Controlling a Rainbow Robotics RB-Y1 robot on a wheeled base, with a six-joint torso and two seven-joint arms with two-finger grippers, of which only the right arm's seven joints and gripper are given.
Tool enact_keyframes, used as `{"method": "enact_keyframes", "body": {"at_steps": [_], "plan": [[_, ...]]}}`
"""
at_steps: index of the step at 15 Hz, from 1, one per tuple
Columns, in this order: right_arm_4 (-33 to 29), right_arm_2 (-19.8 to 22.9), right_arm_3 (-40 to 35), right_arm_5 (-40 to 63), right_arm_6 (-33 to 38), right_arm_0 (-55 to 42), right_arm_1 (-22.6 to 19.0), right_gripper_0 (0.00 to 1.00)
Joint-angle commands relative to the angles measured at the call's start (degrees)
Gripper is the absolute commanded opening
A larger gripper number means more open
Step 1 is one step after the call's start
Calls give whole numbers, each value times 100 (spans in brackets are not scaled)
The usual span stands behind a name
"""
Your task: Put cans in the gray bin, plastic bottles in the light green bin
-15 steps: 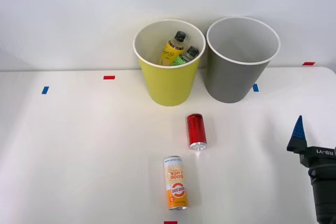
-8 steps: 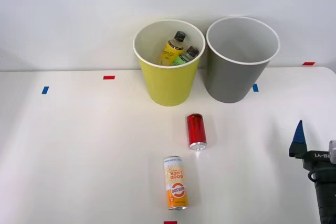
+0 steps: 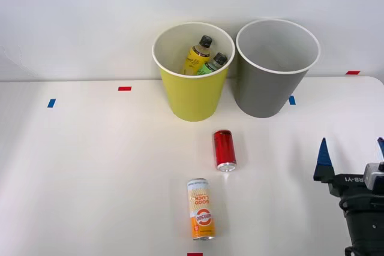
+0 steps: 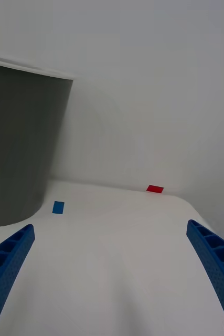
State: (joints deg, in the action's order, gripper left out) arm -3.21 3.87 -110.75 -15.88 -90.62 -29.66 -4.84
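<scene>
- We find the red can (image 3: 224, 150) lying on its side on the desk (image 3: 90, 166), roughly at 6 o'clock from the gap between the two bins, silver end toward the robot.
- The orange-and-cream can (image 3: 201, 209) also lies on its side, at about 7 o'clock from the red can and apart from it.
- Both plastic bottles, the yellow one (image 3: 197, 56) and the green-label one (image 3: 211, 64), stand leaning inside the light green bin (image 3: 192, 97); we judge that half of the task done.
- The gray bin (image 3: 264, 88) stands just beside the light green bin at its 3 o'clock; from the front we see nothing inside it.
- The right gripper (image 3: 351, 154) sits at 3 o'clock from the red can, well apart from it, jaws spread wide and holding nothing. The wrist view shows the gray bin's wall (image 4: 17, 147) ahead, not a can.
- We judge the step in hand to be the reach for a can. We advise turning the wrist so the jaws straddle the can's round body across its long axis, closing at mid-length so it cannot roll away.
- Risk noted: a glancing touch would set either can rolling.
</scene>
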Motion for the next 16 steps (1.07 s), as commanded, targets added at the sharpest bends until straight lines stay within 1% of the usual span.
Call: {"method": "enact_keyframes", "body": {"at_steps": [1, 3, 5, 6, 9, 10, 15, 16], "plan": [[-1006, -220, 1, -64, 1135, -110, -211, 100], [-1604, -255, 1, -328, 1609, -277, -246, 100], [-2026, -263, 1, -495, 1970, -383, -290, 100], [-2263, -316, 1, -565, 2110, -409, -386, 100], [-2219, -606, 1, -758, 2119, -541, -887, 100], [-2219, -677, 1, -855, 2128, -603, -993, 100], [-2219, -694, 1, -1048, 2295, -893, -1002, 100], [-2237, -694, 1, -1057, 2550, -919, -993, 100]]}}
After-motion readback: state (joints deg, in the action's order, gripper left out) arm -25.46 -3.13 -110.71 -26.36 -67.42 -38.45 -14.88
